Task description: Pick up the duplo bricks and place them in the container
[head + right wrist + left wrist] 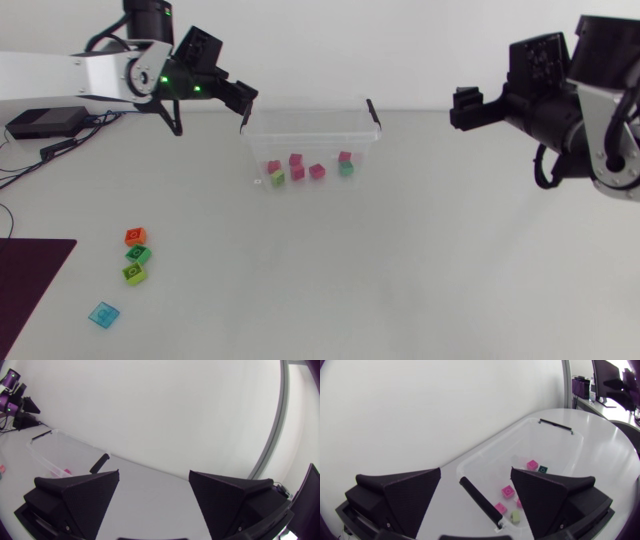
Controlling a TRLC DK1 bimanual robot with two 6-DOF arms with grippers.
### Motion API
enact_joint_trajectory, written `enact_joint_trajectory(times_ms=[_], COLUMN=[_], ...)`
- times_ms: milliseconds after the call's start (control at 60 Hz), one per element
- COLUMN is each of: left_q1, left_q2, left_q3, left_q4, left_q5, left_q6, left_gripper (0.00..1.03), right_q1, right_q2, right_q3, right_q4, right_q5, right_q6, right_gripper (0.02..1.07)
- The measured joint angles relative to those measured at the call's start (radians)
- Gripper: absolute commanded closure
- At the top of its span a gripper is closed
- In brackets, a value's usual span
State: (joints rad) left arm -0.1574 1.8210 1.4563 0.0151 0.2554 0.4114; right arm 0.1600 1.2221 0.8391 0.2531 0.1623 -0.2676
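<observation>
From overhead, the clear container (312, 128) is sitting on the white table (420, 260) at about 12 o'clock from the table's middle. It is holding five pink bricks (297, 172) and two green bricks (346, 168), scattered loosely on its floor. Four more bricks are lying on the bare tabletop toward 8 o'clock, well apart from the container. An orange brick (136, 237) is lying there with a loose green brick (138, 255) just beside it at its 6 o'clock. A lime brick (134, 273) is lying against that one, and a blue brick (103, 315) is lying a little apart toward 7 o'clock. A dark mat (28, 290) is lying at the table's edge beside them, and a black box (45, 122) is sitting near 10 o'clock. The left gripper (212, 118) is hovering at the container's 9 o'clock end with its fingers spread wide, gripping nothing. In its wrist view a black latch (480, 500) on the near rim is showing ahead of it, between the two fingers, without touching them. The right gripper (465, 108) is hanging above the table near 2 o'clock, well apart from the container, with its fingers likewise parted and nothing between them.
</observation>
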Motion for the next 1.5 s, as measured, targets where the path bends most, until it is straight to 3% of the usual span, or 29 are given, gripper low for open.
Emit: enact_joint_trajectory(times_ms=[300,467,633,900,1300,1383,1500], left_q1=[0.135,0.231,0.283,0.406,0.496,0.521,0.575], left_q2=[-0.226,-0.284,-0.345,-0.356,-0.300,-0.283,-0.279], left_q3=[-0.355,-0.492,-0.566,-0.691,-0.789,-0.811,-0.821], left_q4=[0.171,0.203,0.217,0.241,0.365,0.365,0.357], left_q5=[0.000,0.016,0.032,0.126,0.145,0.163,0.209], left_q6=[0.000,0.000,0.000,0.034,0.107,0.145,0.217], left_gripper=[0.05,0.05,0.05,0.05,0.05,0.05,0.05], right_q1=[-0.115,-0.138,-0.164,-0.208,-0.209,-0.209,-0.209], right_q2=[-0.095,-0.163,-0.240,-0.401,-0.696,-0.855,-1.098], right_q3=[-0.228,-0.335,-0.412,-0.573,-0.734,-0.800,-0.822], right_q4=[0.037,0.085,0.111,0.187,0.200,0.177,-0.014], right_q5=[0.000,0.000,0.000,0.000,0.000,0.000,-0.001], right_q6=[0.056,0.056,0.056,0.056,0.051,0.037,0.031], right_gripper=[0.06,0.06,0.06,0.06,0.07,0.07,0.07])
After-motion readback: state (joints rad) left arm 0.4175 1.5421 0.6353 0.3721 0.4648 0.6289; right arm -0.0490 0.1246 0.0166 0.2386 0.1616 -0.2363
